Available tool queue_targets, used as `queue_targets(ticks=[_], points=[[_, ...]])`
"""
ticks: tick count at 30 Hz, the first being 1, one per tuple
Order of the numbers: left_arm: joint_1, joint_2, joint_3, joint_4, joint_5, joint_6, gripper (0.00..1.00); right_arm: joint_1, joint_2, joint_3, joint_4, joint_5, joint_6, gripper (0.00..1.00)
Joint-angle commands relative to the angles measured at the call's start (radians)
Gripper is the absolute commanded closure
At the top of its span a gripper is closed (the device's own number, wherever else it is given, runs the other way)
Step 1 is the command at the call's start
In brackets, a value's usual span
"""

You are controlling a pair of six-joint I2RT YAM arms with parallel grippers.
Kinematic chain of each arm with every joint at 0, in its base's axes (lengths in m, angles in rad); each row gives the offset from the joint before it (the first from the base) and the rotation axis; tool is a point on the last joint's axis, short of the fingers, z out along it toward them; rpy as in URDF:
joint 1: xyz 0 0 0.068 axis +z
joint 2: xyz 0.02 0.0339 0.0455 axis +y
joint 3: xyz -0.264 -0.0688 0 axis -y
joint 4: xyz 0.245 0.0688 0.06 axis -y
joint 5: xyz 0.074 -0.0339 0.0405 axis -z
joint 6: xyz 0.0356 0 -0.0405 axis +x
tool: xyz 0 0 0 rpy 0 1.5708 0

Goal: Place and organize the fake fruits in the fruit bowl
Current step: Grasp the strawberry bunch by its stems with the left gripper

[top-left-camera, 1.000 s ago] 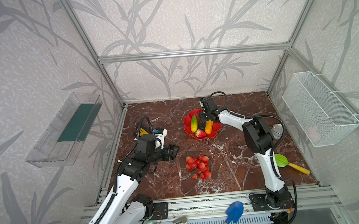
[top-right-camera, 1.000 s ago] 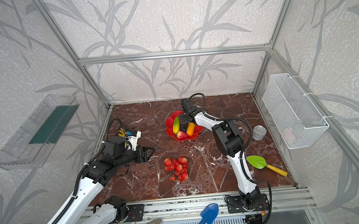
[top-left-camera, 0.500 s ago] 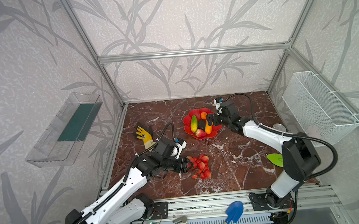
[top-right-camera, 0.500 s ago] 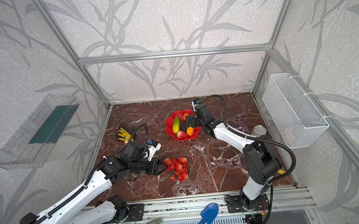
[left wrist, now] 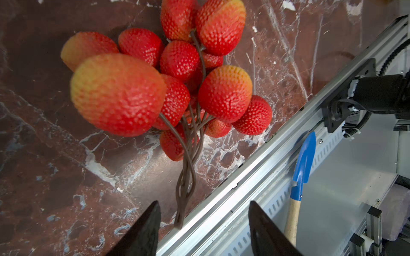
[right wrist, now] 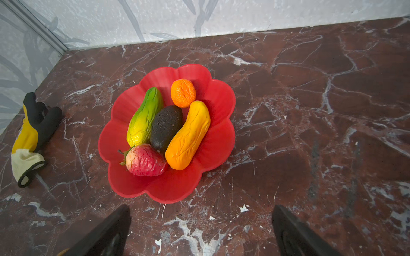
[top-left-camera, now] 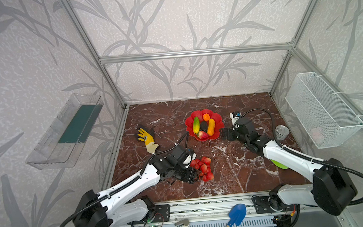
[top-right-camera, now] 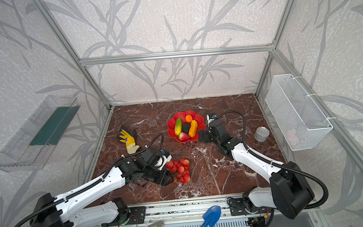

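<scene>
Currently the fruit bowl (top-left-camera: 217,121) is sitting on the marble worktop (top-left-camera: 236,176) toward 12 o'clock of its middle, well clear of the back and side edges. Five pieces are lying inside it: the green-yellow oblong (right wrist: 144,117) at 9 o'clock, the dark avocado (right wrist: 166,127) in the centre, the ridged yellow-orange oblong (right wrist: 188,135) at 3 o'clock, the small orange (right wrist: 183,93) at 12 and the red-pink peach (right wrist: 145,160) at 6, leaving bare red petals showing all round the rim. The bunch of red berries (top-left-camera: 202,167) is lying on the worktop at 6 o'clock from the bowl, with an open stretch of marble between them and more bare marble before the front rail (left wrist: 266,164). The left claw (left wrist: 203,212) is poised at about 8 o'clock of the bunch, its fingers (left wrist: 144,232) standing apart on either side of the brown stem end without touching it. The right claw (right wrist: 200,221) is hovering just beside the bowl's rim at 3 o'clock, spread wide and holding nothing. A yellow glove (top-left-camera: 147,139) is lying at 9 o'clock of the bowl, and a metal tin (top-left-camera: 282,130) is standing at 3 o'clock near the right edge.
</scene>
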Motion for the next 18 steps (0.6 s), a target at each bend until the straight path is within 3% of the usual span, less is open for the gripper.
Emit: queue_targets(ticks=[1, 8, 18], points=[[-0.013, 0.049, 0.007, -0.007, 0.010, 0.008, 0.38, -0.007, -0.040, -0.015, -0.011, 0.031, 0.012, 0.01], [-0.033, 0.145, 0.012, 0.019, 0.057, 0.022, 0.48, -0.012, -0.029, -0.022, 0.001, 0.022, 0.022, 0.01], [-0.035, 0.187, 0.029, 0.087, 0.099, -0.001, 0.80, -0.015, -0.010, -0.031, 0.013, 0.014, 0.030, 0.01]])
